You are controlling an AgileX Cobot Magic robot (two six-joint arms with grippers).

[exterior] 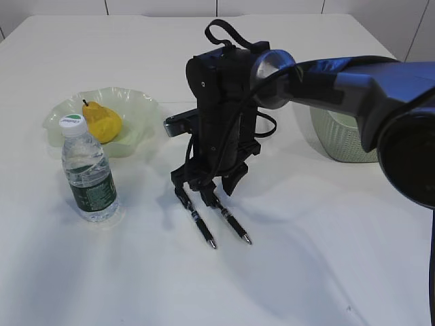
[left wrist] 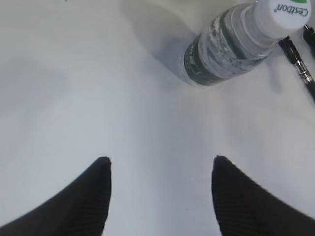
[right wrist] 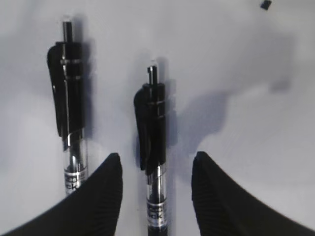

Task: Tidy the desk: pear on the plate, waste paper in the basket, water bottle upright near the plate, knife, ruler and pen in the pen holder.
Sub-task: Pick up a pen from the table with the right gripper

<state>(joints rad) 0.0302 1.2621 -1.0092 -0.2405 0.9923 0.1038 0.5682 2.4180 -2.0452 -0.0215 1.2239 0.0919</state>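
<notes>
The plate [exterior: 136, 109], a pale green translucent glass dish with a wavy ruffled rim, holds the yellow pear [exterior: 102, 122], whose short dark stem points up. Right in front of the plate the water bottle [exterior: 88, 180] stands upright on the white bench [exterior: 326, 258]: clear ribbed plastic, dark green label, white cap. Behind the right arm, the sage-green basket [exterior: 340, 139] with perforated woven-look sides shows only in part; what lies inside it cannot be told.

Two pens lie side by side on the bench, not in any container: the left pen [right wrist: 71, 105] and the right pen [right wrist: 153, 142], both with black clips, clear barrels and metal bands. The right hand [right wrist: 156, 169] hangs just above them, its ribbed black fingers [right wrist: 101, 191] half spread to either side of the right pen, gripping nothing. The left hand [left wrist: 160, 169] stands open over bare bench, near the bottle, empty.
</notes>
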